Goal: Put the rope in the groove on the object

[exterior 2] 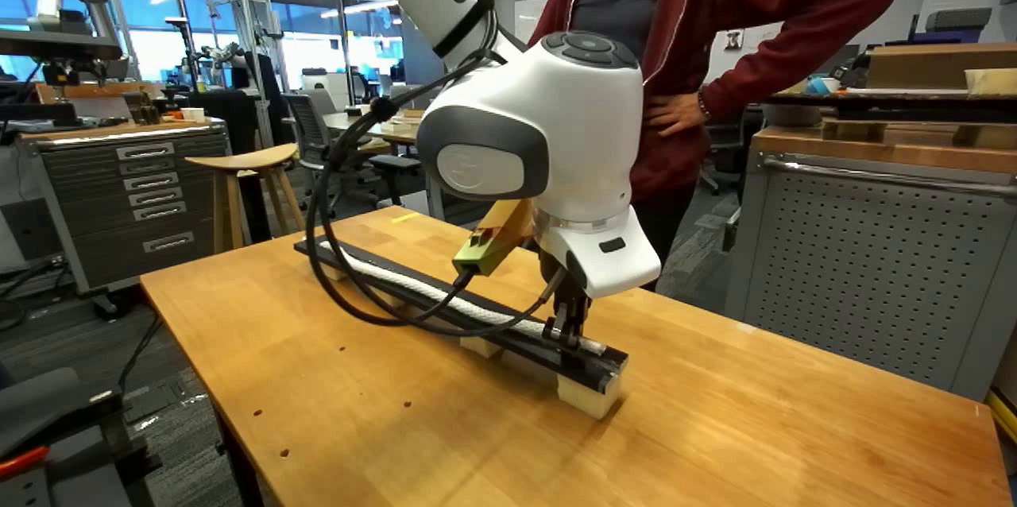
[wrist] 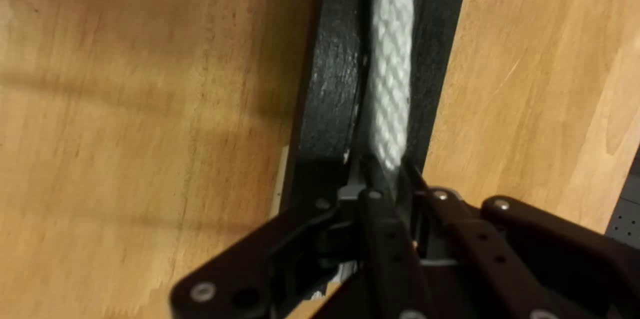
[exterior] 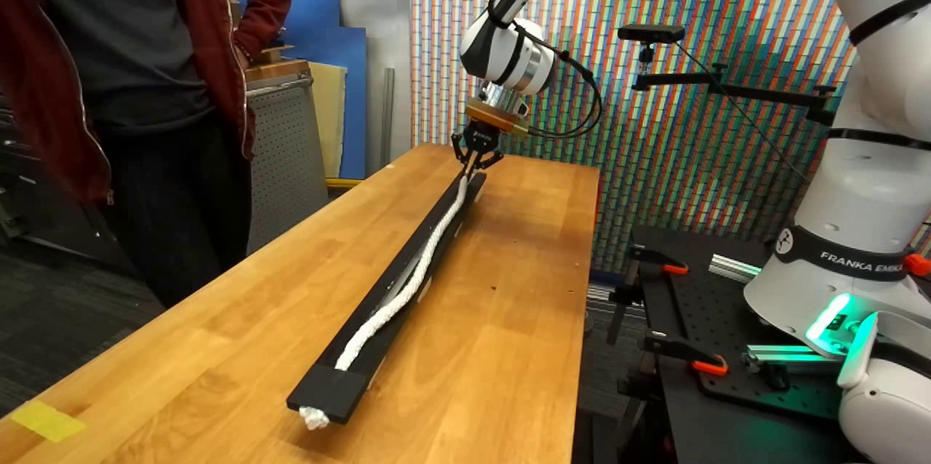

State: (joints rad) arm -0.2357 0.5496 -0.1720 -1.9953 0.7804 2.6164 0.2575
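Wrist view: gripper (wrist: 389, 169) pinched closed on white rope (wrist: 392, 59), which runs off toward 12 o'clock over black bar (wrist: 327, 99). In an exterior view, gripper sits at the bar's 1 o'clock end; frayed rope tip (exterior: 314, 418) pokes out under the black end band (exterior: 331, 382) at 7 o'clock. Mid-stretch, rope bows to the 4 o'clock side of the groove (exterior: 402, 281), lying beside it; can't tell how deep it seats at the grip. Bar up on pale blocks (exterior 2: 586, 397) on wooden table (exterior 2: 381, 443). In an exterior view, person (exterior: 131, 35) stands at 10 o'clock, robot arm (exterior: 509, 53) up near 1 o'clock.
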